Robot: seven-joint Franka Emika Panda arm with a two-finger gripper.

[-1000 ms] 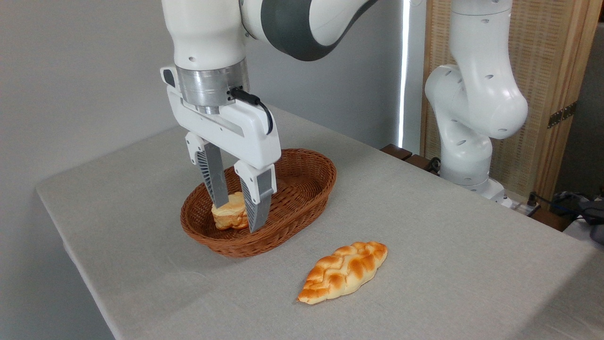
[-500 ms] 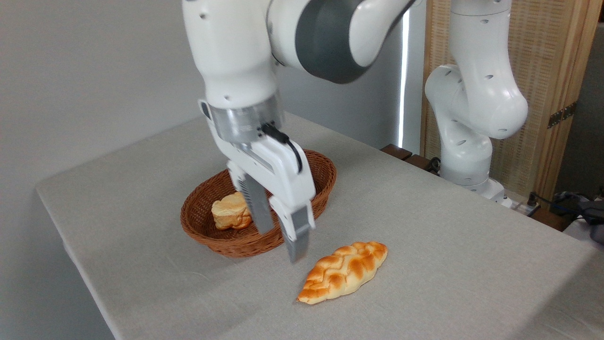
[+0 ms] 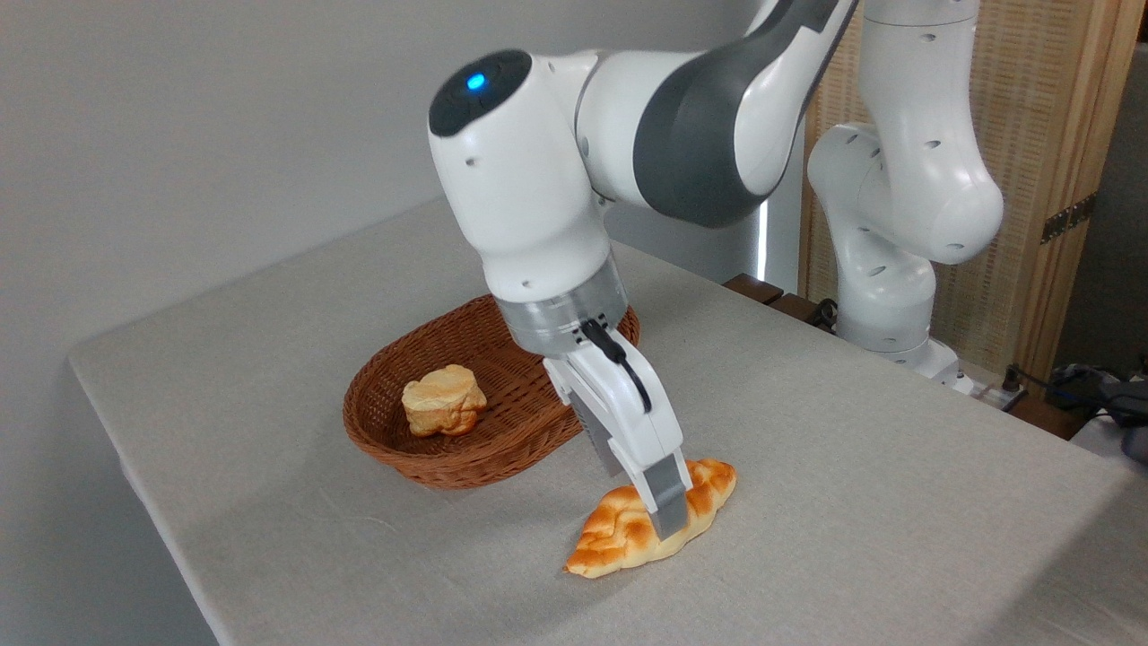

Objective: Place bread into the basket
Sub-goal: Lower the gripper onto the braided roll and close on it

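On the bench (image 3: 852,467), the claw (image 3: 659,507) is straddling the braided loaf (image 3: 619,534), fingers spread, positioning to grip it for the basket (image 3: 466,467).

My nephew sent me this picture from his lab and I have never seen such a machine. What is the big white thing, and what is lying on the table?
The white jointed thing is a robot arm, photographed by one fixed camera that stands off the table and looks down across it. At its end is a gripper with two fingers. It is lowered over a long braided loaf that lies on the grey table. One finger shows in front of the loaf; the other is partly hidden, and the loaf is not gripped yet. To the left sits a brown wicker basket, and a small pale bun lies inside it. A screen of wood and woven cane stands behind.
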